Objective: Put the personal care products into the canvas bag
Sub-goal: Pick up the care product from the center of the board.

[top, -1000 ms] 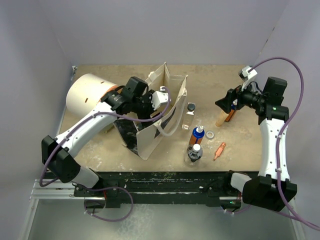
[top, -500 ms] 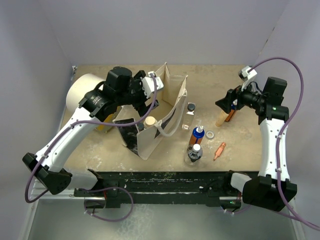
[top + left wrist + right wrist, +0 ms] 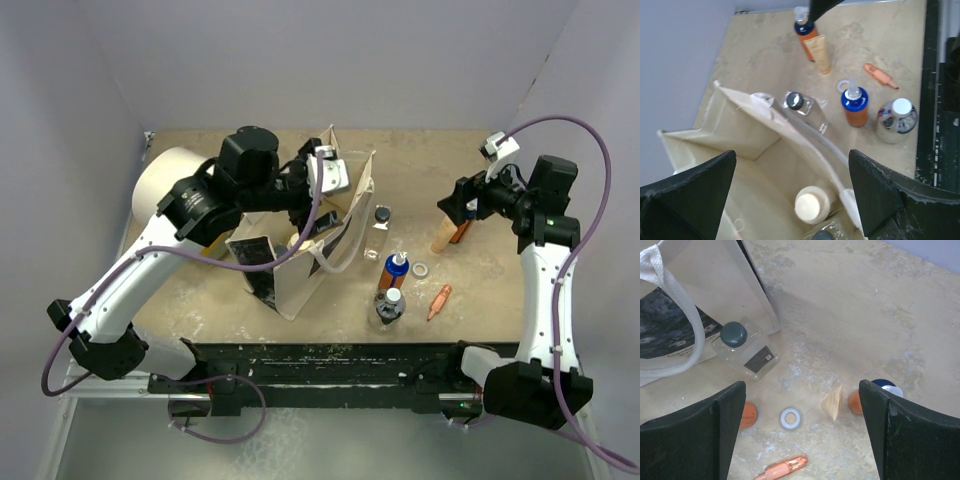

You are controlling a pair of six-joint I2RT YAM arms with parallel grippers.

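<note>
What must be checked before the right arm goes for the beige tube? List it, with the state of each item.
1. Left gripper empty: jaws open, nothing held. Ok.
2. White bottle with tan cap inside the canvas bag. Ok.
3. Bag mouth free for the next drop: the left gripper hangs over it. Not ok.
4. Right gripper open and empty above the beige tube. Ok.
5. Room for fingers around the tube: the orange bottle stands right beside it, and whether they touch is unclear. Cannot tell.
</note>
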